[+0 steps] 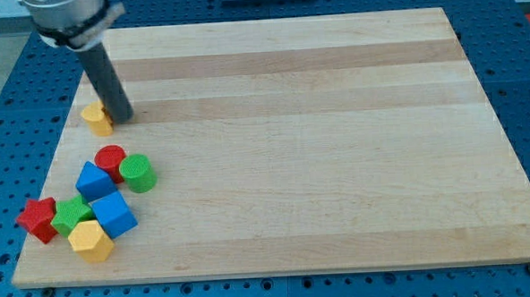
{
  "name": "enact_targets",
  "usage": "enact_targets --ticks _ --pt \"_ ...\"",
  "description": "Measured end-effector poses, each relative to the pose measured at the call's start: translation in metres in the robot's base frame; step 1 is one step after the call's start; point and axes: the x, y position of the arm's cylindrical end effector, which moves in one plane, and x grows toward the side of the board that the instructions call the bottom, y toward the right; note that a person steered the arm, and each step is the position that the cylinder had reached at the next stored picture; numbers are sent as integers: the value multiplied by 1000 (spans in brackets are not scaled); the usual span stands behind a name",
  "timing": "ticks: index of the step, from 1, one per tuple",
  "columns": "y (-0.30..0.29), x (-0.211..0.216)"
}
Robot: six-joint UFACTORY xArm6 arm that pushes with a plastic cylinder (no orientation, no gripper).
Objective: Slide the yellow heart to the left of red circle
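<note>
End effector: a rod with no jaws to spread or close; my tip (120,117) touches the yellow heart (96,119) on its right side. The heart sits above the red circle (110,160) near the counter (319,146) left edge, not yet beside its left.

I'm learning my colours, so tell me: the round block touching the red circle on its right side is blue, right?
Not quite. The round block touching the red circle on the view's right is green, not blue: it is the green cylinder, as the camera view shows. The blue blocks there are angular ones, like the blue block below-left of the red circle.
</note>
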Motion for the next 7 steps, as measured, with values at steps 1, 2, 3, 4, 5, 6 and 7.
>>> enact_targets --ticks 1,2,3,4,5,6,7 --pt "-28 -22" --pt "-20 -40" --pt "-59 -29" --pt "-42 15" --pt "-14 59" --pt "-14 79" --pt "-58 80"
